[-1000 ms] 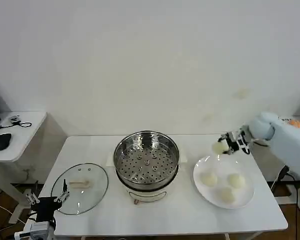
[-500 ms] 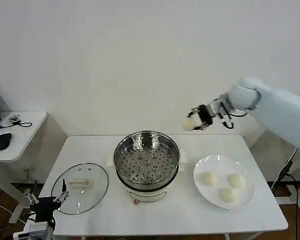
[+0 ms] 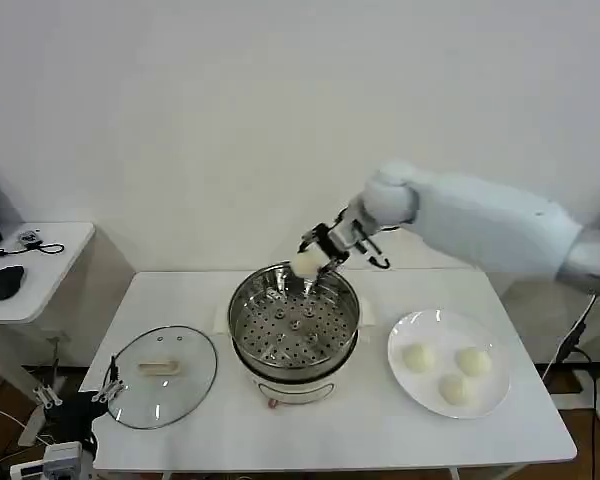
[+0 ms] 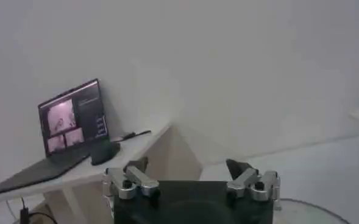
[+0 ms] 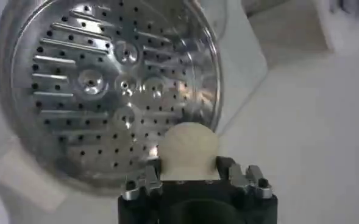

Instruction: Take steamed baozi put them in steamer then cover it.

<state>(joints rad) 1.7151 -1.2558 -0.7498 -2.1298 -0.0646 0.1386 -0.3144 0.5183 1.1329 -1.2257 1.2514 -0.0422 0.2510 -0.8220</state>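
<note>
My right pincer is clenched on one baozi, and the steamer sits just below it, a bit toward me, so I must go down.

Plain white wall, white side table with laptop

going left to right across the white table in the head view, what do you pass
glass lid → steamer, with the right gripper holding a bun over its far rim → white plate with three buns
</note>
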